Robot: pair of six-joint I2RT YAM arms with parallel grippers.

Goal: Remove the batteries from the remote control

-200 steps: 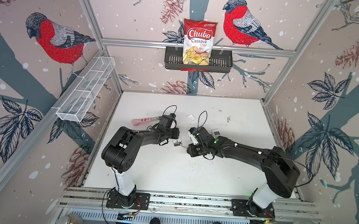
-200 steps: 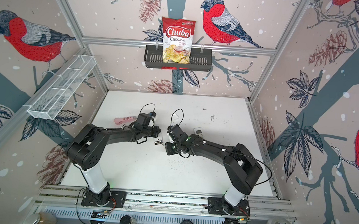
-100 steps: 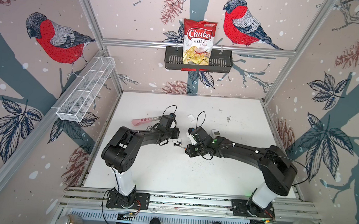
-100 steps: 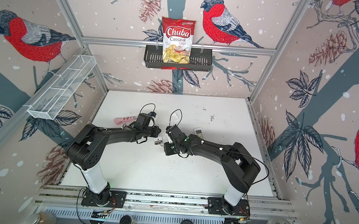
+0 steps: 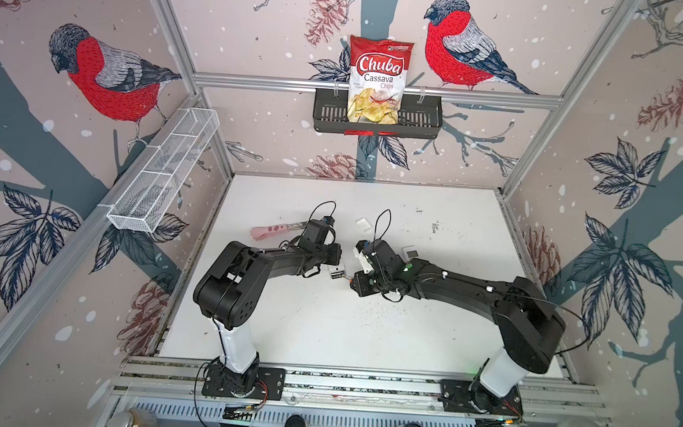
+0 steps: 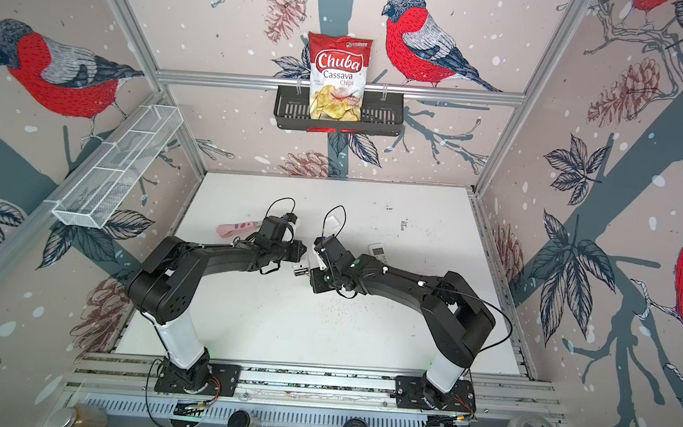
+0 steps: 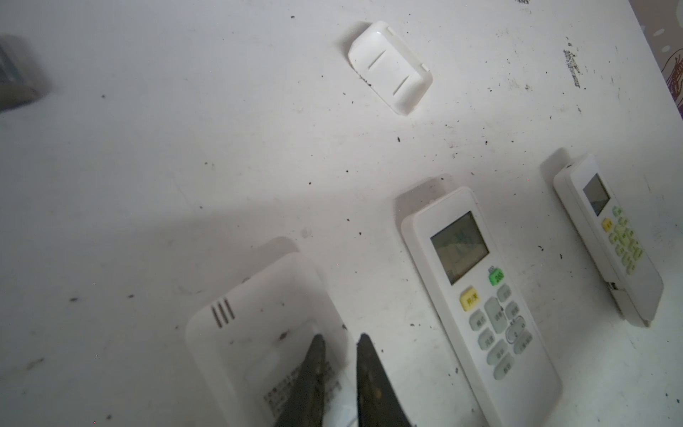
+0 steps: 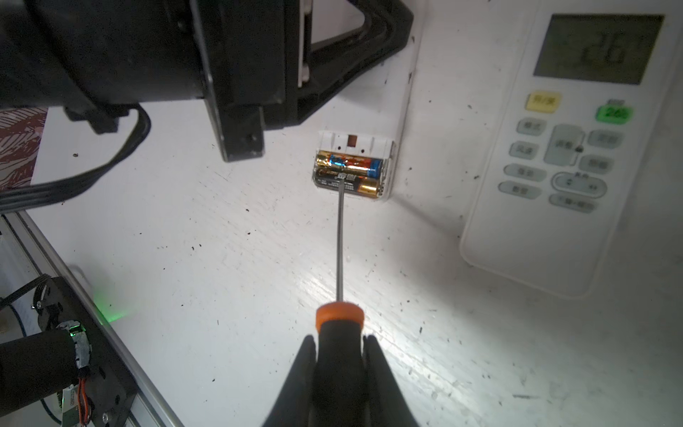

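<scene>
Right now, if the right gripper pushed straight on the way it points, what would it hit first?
The right gripper holds a screwdriver, whose tip leads: it would first meet the black battery in the open compartment of the remote. Contact now is unclear.

Bullfinch-and-pinecone wallpaper (image 5: 109,75) surrounds a scuffed white bench (image 5: 322,325) on three sides. A black basket (image 5: 420,120) on the rear rail (image 5: 258,79) holds a crisp bag (image 5: 377,84); a white wire basket (image 5: 164,171) hangs above the bench's left edge.

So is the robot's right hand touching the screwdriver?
Touching. The right wrist view shows the right gripper closed on the screwdriver, its fingers pressed against both sides of the black handle.
</scene>
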